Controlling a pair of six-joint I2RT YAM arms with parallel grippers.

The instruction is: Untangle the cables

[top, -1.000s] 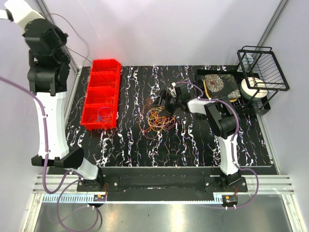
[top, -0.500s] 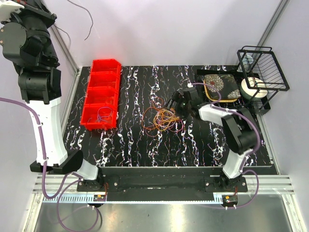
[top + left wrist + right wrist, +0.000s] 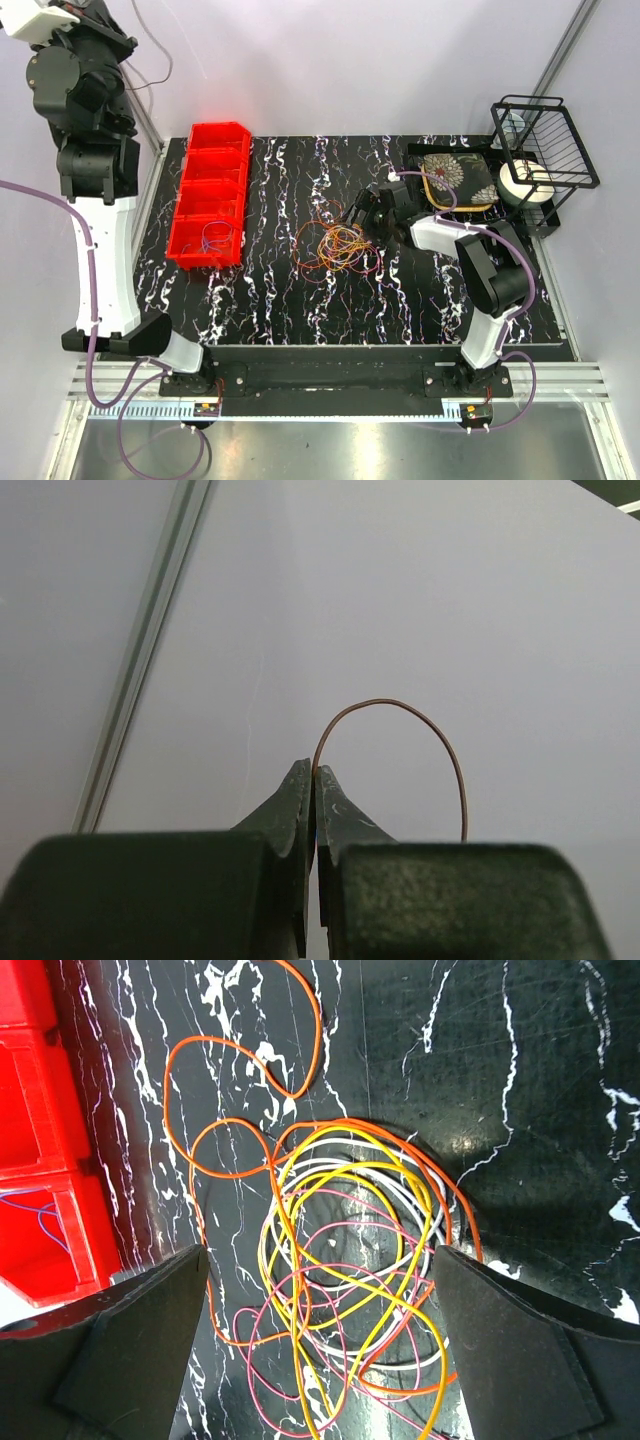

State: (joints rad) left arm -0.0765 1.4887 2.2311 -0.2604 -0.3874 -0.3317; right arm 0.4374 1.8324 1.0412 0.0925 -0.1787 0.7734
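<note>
The cables (image 3: 335, 248) lie in a tangle of orange, yellow, pink and white loops on the black marbled table (image 3: 300, 310). My right gripper (image 3: 362, 213) hangs just right of the tangle. In the right wrist view it is open (image 3: 322, 1252), with the tangle (image 3: 350, 1290) on the table between its fingers and nothing gripped. My left gripper (image 3: 105, 22) is raised high at the far left. In the left wrist view it is shut (image 3: 314, 775) on a thin brown wire (image 3: 400, 705) that arcs up from the tips. That wire (image 3: 160, 60) hangs in the air by the wall.
A red bin (image 3: 210, 195) with several compartments stands left of the tangle, with a bluish wire (image 3: 215, 238) in its nearest one. It also shows in the right wrist view (image 3: 40, 1110). A black wire rack (image 3: 545, 150), a patterned pad (image 3: 455, 178) and a white roll (image 3: 525, 182) sit at the back right.
The left arm has swung about high at the left with the wire still in its jaws. The right gripper has drawn back a little to the right of the tangle, and its elbow has moved.
</note>
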